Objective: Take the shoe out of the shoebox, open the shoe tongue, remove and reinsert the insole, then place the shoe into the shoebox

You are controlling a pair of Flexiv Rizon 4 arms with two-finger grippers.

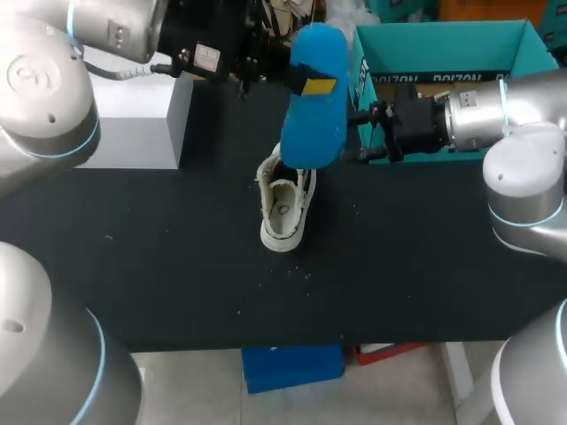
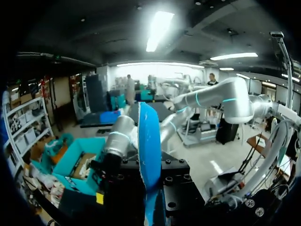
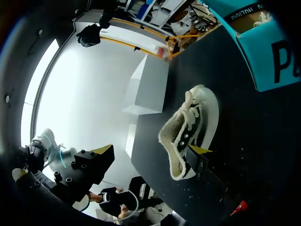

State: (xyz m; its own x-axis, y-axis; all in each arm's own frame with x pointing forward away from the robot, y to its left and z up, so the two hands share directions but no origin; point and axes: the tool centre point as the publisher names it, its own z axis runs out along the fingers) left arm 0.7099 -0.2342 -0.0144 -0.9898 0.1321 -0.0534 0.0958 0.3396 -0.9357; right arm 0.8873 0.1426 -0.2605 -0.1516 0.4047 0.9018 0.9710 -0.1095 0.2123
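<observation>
The shoe stands on the black table, out of the shoebox, with its opening upward. It is below the fingers of the left gripper, and both fingers of the right gripper are well clear of it, up and to its right. The right fingers are open and do not hold the shoe. The blue insole hangs in the air above the shoe, and the left fingers are closed on its upper part. I think the main danger is here: if the insole is pushed down into a shoe that nobody holds, the shoe can slide or fall on its side. The insole is also long and soft below the fingers, so it can bend, or catch on the collar or on the tongue. With such a small grip, it may also turn or slip out of the fingers.
</observation>
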